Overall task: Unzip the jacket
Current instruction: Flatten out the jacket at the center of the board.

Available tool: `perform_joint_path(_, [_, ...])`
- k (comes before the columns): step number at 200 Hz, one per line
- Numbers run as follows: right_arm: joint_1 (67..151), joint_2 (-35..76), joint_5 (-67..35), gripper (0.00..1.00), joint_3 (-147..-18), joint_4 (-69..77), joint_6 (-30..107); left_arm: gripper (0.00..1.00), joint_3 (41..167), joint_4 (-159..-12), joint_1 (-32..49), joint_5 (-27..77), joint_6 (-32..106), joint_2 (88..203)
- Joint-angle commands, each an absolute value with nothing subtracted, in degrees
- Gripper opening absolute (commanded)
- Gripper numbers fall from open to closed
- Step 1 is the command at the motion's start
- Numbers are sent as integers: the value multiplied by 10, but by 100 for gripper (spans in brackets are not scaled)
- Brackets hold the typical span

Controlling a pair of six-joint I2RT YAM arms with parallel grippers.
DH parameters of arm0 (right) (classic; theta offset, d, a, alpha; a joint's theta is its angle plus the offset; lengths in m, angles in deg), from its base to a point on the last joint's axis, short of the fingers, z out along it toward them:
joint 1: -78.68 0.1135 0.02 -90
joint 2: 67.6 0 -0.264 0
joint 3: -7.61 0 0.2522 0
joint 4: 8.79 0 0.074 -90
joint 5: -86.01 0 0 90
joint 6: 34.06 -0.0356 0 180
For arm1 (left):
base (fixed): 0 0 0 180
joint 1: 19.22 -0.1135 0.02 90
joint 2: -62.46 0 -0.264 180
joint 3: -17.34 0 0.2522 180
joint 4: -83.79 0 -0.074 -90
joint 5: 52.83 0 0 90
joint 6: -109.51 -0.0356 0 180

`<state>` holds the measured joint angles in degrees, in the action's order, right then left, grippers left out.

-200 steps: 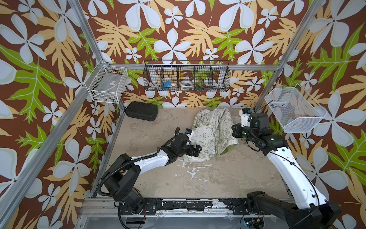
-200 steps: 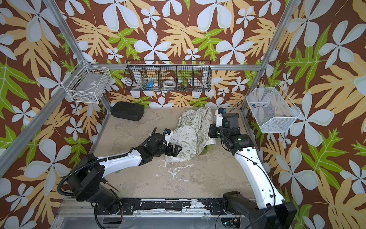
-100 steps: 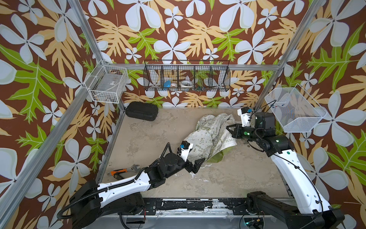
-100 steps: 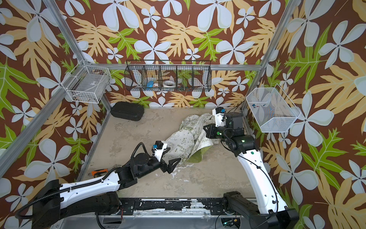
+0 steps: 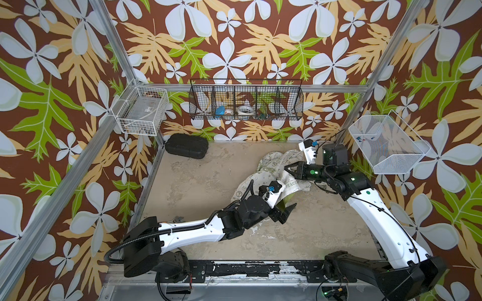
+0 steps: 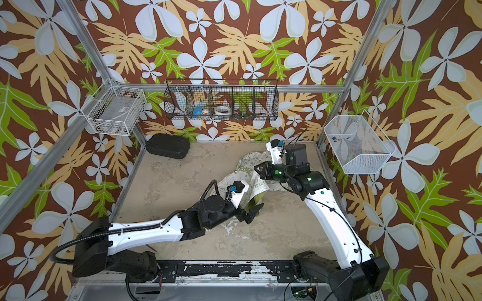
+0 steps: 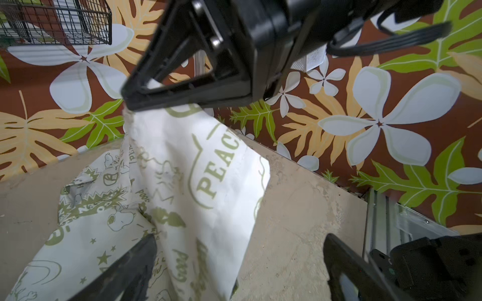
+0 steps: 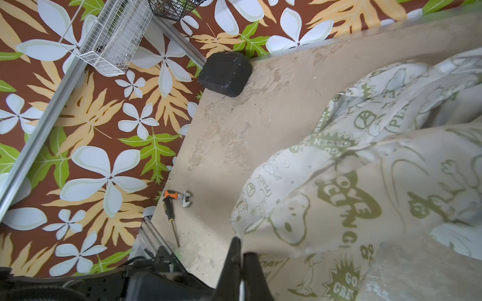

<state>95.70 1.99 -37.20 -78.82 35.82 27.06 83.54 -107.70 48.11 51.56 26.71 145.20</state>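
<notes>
Right now my right fingers are clenched on a raised fold of the jacket, which lies crumpled near the middle of the worktop. My left fingers are spread wide at its near edge, gripping nothing.

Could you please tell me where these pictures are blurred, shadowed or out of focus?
Left wrist view: the right gripper, close to the lens, looks dark and slightly soft, the jacket print sharp. Right wrist view: the nearest jacket folds blur, the screwdriver is crisp. Both top views: even light, sharp, only faint shadow on the table.
</notes>
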Motion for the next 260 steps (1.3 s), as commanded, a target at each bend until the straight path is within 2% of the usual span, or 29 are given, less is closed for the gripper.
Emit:
perform_joint_path(1, [971,23,-382,0,-794,334,240,100,853,-1077,493,598,279,1481])
perform_joint_path(33, [981,19,-387,0,-789,330,224,99,887,-1071,496,729,314,1523])
perform_joint_path(46, [981,16,-396,0,-787,324,217,91,914,-1056,496,777,321,1545])
perform_joint_path(56, [981,14,-397,0,-789,324,211,80,938,-1041,495,802,318,1563])
perform_joint_path(67, [981,11,-396,0,-796,326,210,64,958,-1025,495,821,315,1580])
perform_joint_path(77, [979,10,-383,1,-809,341,217,41,969,-1020,495,826,303,1585])
perform_joint_path(84, [974,9,-365,12,-820,358,227,23,972,-1016,494,827,295,1584])
perform_joint_path(92, [959,5,-351,33,-830,374,243,0,974,-1009,491,832,288,1576])
perform_joint_path(98, [937,3,-347,50,-836,383,251,0,972,-999,488,845,289,1567])
perform_joint_path(105, [898,-4,-347,61,-834,388,254,0,966,-988,479,851,289,1552])
perform_joint_path(138, [694,-29,-354,84,-754,342,228,0,903,-948,418,830,285,1441])
perform_joint_path(158, [666,-7,-374,90,-665,289,199,0,854,-958,398,823,246,1367])
perform_joint_path(186, [663,48,-308,91,-547,185,158,0,811,-955,378,823,226,1293])
perform_joint_path(207, [662,145,-272,91,-549,165,160,0,798,-935,370,820,232,1261])
perform_joint_path(224, [664,203,-308,90,-549,157,139,0,795,-916,371,818,239,1250])
perform_joint_path(233, [672,200,-317,90,-531,145,122,0,795,-907,370,819,240,1247])
perform_joint_path(260, [723,139,-239,92,-501,180,125,0,786,-903,370,817,239,1237])
